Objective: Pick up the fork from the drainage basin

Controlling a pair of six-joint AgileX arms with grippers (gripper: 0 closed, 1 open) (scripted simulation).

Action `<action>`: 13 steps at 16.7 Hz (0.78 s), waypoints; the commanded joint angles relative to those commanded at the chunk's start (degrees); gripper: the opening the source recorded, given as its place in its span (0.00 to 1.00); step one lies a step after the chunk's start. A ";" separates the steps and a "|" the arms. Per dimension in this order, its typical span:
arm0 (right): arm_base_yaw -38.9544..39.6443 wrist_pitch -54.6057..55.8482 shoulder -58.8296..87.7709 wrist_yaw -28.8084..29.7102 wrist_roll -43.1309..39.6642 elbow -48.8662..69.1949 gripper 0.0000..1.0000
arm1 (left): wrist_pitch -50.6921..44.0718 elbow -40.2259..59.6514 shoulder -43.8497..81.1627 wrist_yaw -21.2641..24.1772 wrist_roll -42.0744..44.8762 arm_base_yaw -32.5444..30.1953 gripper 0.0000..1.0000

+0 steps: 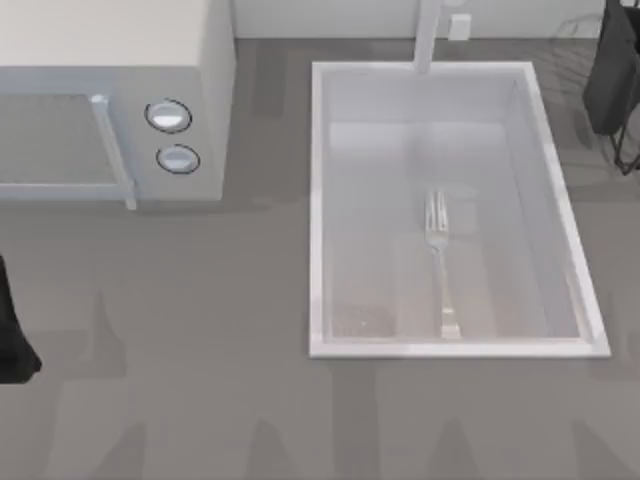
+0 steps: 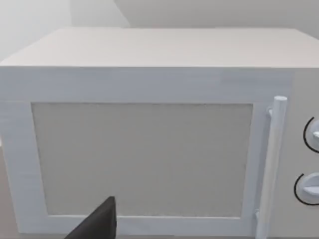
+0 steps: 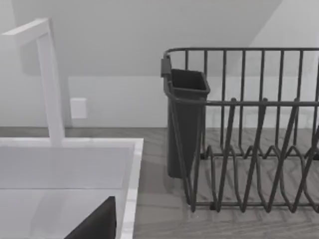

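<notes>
The fork (image 1: 440, 270) is slim and silver. It lies flat on the floor of the drainage basin (image 1: 316, 210), along its middle, tines toward the faucet and handle end near the front wall. The basin's corner and white rim (image 3: 130, 189) also show in the right wrist view. My left arm (image 1: 12, 345) sits parked at the table's left edge, far from the basin. A dark part of my left gripper (image 2: 97, 224) hangs in front of the microwave door. A dark part of my right gripper (image 3: 97, 224) shows over the basin's right rim, with nothing in it.
A boxy white microwave (image 1: 110, 100) with a bar handle and two knobs stands at the back left. A white faucet (image 1: 428, 35) rises behind the basin. A dark wire dish rack (image 3: 249, 139) with a cutlery cup (image 1: 612, 70) stands right of the basin.
</notes>
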 joint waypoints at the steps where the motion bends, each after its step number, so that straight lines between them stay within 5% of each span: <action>1: 0.00 0.00 0.00 0.00 0.00 0.00 1.00 | 0.00 0.00 0.00 0.00 0.00 0.00 1.00; 7: 0.62 -2.38 3.34 -0.06 1.26 2.76 1.00 | 0.00 0.00 0.00 0.00 0.00 0.00 1.00; 13: 4.15 -15.95 23.54 -0.36 7.93 20.76 1.00 | 0.00 0.00 0.00 0.00 0.00 0.00 1.00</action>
